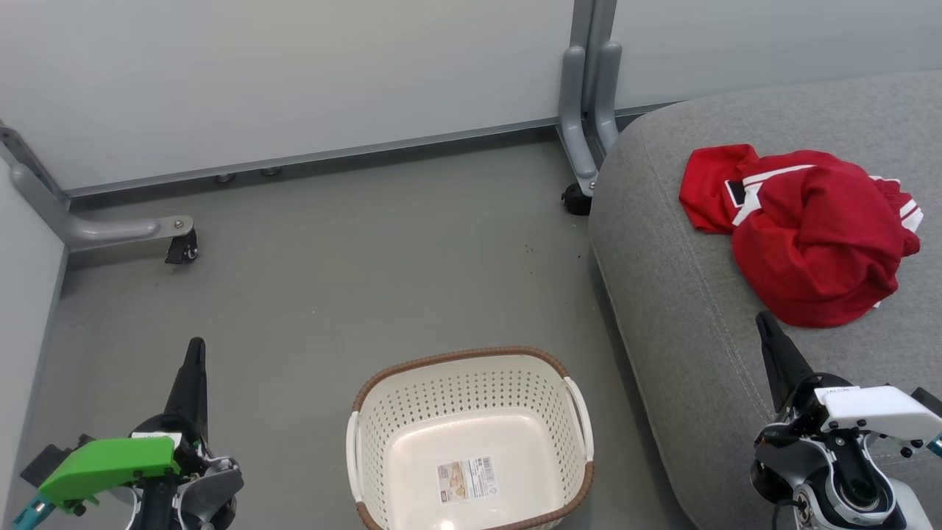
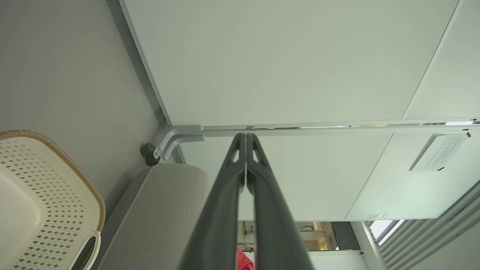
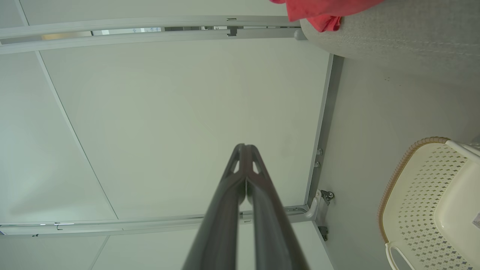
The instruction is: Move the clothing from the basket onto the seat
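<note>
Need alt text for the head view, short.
A crumpled red jersey lies on the grey seat at right. The cream basket stands on the floor at bottom centre, holding just a paper label. The left pincer and right pincer sit shut in the lower corners.

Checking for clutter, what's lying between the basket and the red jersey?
In the head view: bare floor, then grey fabric of the seat; nothing else lies between basket and jersey.

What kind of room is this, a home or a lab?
Probably a test area dressed like a home: pale partition panels on wheeled metal feet close off a grey floor holding a seat and a laundry basket.
</note>
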